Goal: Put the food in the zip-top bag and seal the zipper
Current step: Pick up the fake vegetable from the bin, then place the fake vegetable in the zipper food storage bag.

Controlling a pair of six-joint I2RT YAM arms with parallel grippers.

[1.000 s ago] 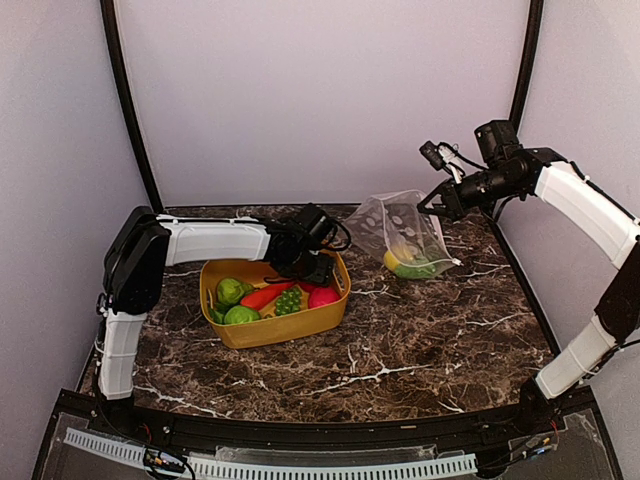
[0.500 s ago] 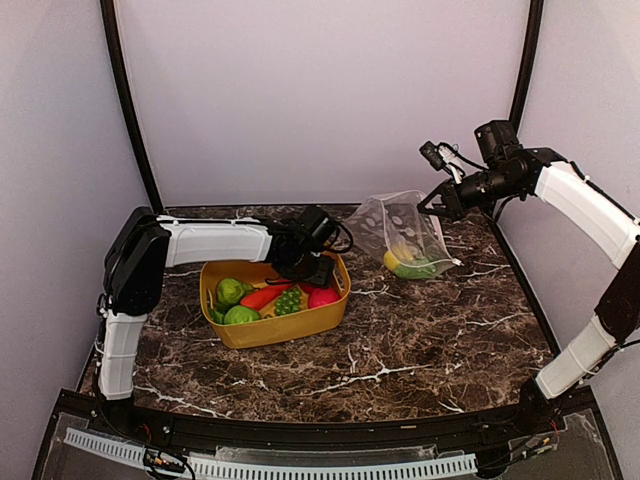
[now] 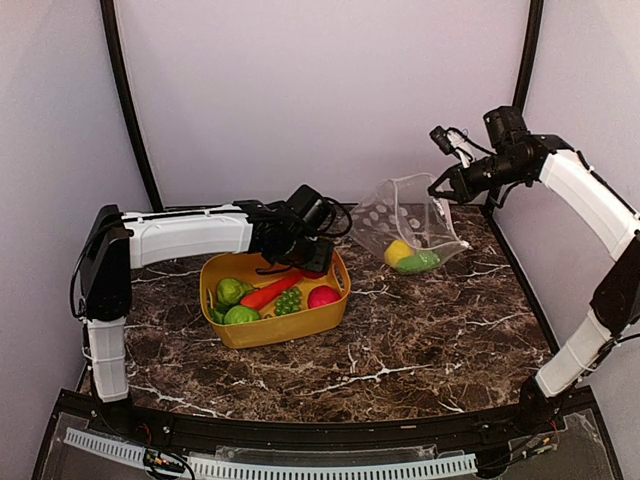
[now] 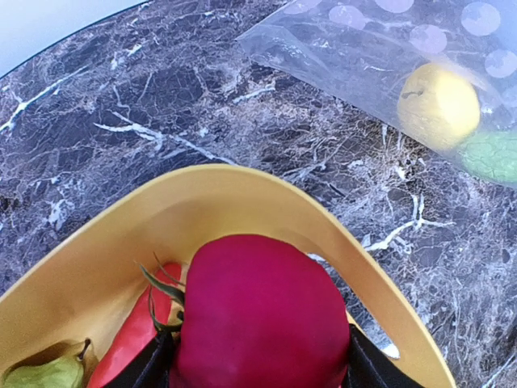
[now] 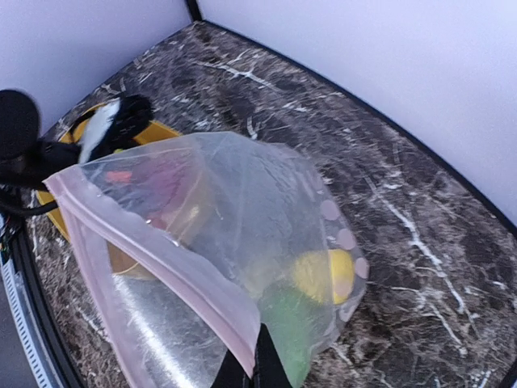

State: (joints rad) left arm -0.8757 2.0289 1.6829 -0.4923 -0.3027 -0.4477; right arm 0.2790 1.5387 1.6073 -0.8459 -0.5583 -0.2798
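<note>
The table [image 3: 420,340] is dark brown marble with white veins. Pale, bare walls [image 3: 320,100] close it in on three sides, and a black pole [image 3: 125,100] rises at each back corner.

The bag [image 3: 405,215] is at the far right of the table. The right gripper [image 3: 440,190] holds it up by the mouth edge, jaws closed tight on the zipper [image 5: 153,255]. The bag hangs mouth up and closed end down, leaning, with its bottom sagging on the marble. From the pinch, the pinkish zipper strip runs away towards the tub [image 3: 270,332], and the two lips stand well apart, so the mouth gapes. A lemon [image 3: 398,252] and a green piece [image 3: 421,262] lie touching each other at the low end of the bag.

The yellow tub sits left of centre, well apart from the bag. The left gripper [image 3: 312,262] is over its far right corner, jaws spread about halfway and clamped on a red ball [image 4: 258,307] that fills the gap between them. From the left wrist, the tub rim curves behind the ball and the bag lies beyond it.

In the tub, a carrot [image 3: 268,293] lies slantwise, from near left to far right. Two green round fruits [image 3: 230,291] sit at the left end, grapes [image 3: 289,300] are just beside the carrot, and a second red ball [image 3: 322,296] is at the right end.
</note>
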